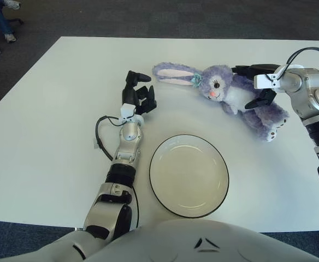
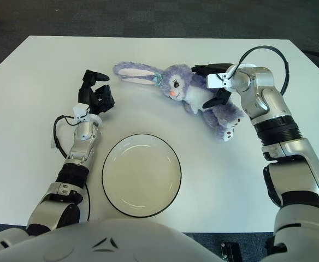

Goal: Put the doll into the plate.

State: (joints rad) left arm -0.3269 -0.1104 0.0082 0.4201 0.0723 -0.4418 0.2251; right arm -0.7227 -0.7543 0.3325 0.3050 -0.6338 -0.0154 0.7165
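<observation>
A purple plush bunny doll [image 1: 220, 87] lies on its back on the white table [image 1: 50, 114], at the far right, its long ears pointing left. My right hand [image 1: 242, 87] reaches in from the right and is shut on the doll's body, with one finger [image 1: 252, 70] over the far side and another [image 1: 260, 100] on the belly. The white plate [image 1: 188, 176] with a dark rim stands empty near the front edge, below the doll. My left hand [image 1: 139, 93] is just left of the ears, nearly shut, and touches nothing.
A black cable [image 1: 98, 136] loops beside my left forearm on the table. Beyond the table's far left corner, a person's legs [image 1: 0, 21] and a chair base stand on the dark carpet. The table's right edge runs close behind my right arm.
</observation>
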